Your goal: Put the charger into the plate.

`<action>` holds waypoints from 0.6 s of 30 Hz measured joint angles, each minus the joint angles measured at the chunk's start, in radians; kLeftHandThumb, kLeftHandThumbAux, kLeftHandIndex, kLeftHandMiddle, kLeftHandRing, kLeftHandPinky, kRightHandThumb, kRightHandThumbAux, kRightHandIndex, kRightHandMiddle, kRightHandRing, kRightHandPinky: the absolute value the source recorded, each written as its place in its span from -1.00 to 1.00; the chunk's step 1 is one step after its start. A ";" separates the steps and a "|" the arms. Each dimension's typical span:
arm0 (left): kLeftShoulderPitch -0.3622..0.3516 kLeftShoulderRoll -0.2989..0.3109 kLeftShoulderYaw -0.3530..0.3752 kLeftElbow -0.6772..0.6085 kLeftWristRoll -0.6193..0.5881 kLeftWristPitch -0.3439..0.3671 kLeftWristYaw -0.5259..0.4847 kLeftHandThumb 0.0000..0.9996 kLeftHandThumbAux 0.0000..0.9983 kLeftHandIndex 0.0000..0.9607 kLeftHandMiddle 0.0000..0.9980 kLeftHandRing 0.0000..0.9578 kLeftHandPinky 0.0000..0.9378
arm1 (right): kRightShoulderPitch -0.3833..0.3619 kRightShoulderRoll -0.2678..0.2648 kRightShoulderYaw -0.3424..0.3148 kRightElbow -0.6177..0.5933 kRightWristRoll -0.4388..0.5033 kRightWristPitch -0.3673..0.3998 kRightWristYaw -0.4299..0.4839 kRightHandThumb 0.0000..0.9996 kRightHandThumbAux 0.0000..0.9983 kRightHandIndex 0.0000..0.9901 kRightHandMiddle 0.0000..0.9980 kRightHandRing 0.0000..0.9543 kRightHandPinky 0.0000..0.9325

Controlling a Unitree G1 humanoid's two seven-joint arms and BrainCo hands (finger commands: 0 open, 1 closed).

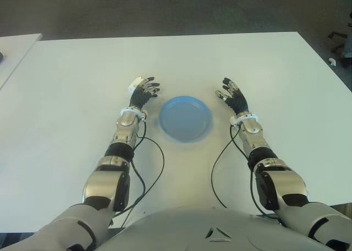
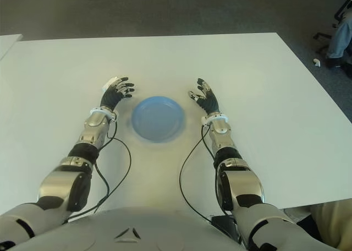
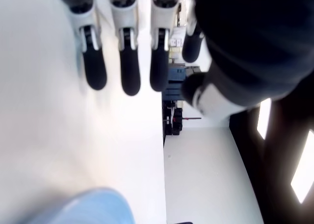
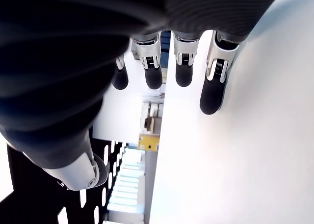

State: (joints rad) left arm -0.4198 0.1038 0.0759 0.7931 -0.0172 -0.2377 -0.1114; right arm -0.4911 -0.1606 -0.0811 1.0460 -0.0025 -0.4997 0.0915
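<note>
A small white charger (image 1: 134, 86) lies on the white table (image 1: 66, 97), left of a round blue plate (image 1: 185, 119) that has nothing in it. My left hand (image 1: 146, 92) reaches beside the charger, its fingers (image 3: 130, 69) stretched out and holding nothing; the charger shows at the hand's outer left edge, and I cannot tell whether they touch. The plate's rim (image 3: 93, 207) shows in the left wrist view. On the plate's right side my right hand (image 1: 234, 96) is open, with its fingers (image 4: 213, 89) spread above bare table.
Black cables (image 1: 157, 152) loop on the table from both wrists toward my body. A second white table (image 1: 14, 47) stands at the far left. A chair base (image 2: 338, 36) is off the table's right edge. Dark floor lies beyond the far edge.
</note>
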 measured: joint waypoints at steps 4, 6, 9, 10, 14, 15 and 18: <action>0.025 0.001 -0.017 -0.105 0.027 0.044 0.027 -0.44 0.45 -0.66 -0.42 -0.32 -0.21 | 0.010 0.001 -0.011 -0.016 0.003 0.007 -0.003 -0.85 0.44 -1.00 -0.87 -0.88 -0.84; 0.036 0.006 -0.021 -0.163 0.042 0.071 0.040 -0.37 0.45 -0.65 -0.42 -0.31 -0.20 | 0.013 0.002 -0.012 -0.023 0.004 0.011 -0.003 -0.85 0.44 -1.00 -0.87 -0.88 -0.84; 0.051 0.019 -0.030 -0.266 0.073 0.117 0.065 -0.24 0.44 -0.62 -0.40 -0.29 -0.18 | 0.017 0.004 -0.015 -0.032 0.006 0.020 -0.003 -0.85 0.44 -1.00 -0.86 -0.88 -0.84; 0.053 0.024 -0.035 -0.298 0.086 0.126 0.075 -0.19 0.43 -0.60 -0.39 -0.28 -0.18 | 0.017 0.003 -0.017 -0.034 0.008 0.021 -0.003 -0.85 0.44 -1.00 -0.86 -0.88 -0.84; 0.055 0.043 -0.056 -0.397 0.150 0.131 0.126 -0.04 0.39 -0.53 -0.36 -0.25 -0.14 | 0.018 0.004 -0.020 -0.041 0.009 0.030 -0.003 -0.85 0.44 -1.00 -0.86 -0.88 -0.84; 0.055 0.046 -0.059 -0.411 0.163 0.127 0.137 -0.03 0.39 -0.53 -0.35 -0.25 -0.14 | 0.019 0.005 -0.020 -0.042 0.009 0.032 -0.003 -0.85 0.44 -1.00 -0.86 -0.88 -0.84; 0.055 0.061 -0.076 -0.440 0.217 0.103 0.173 0.04 0.36 -0.48 -0.30 -0.20 -0.08 | 0.020 0.005 -0.020 -0.047 0.009 0.036 -0.003 -0.87 0.43 -1.00 -0.85 -0.87 -0.84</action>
State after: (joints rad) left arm -0.3646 0.1649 -0.0005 0.3529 0.2001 -0.1343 0.0619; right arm -0.4711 -0.1556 -0.1014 0.9989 0.0067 -0.4634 0.0886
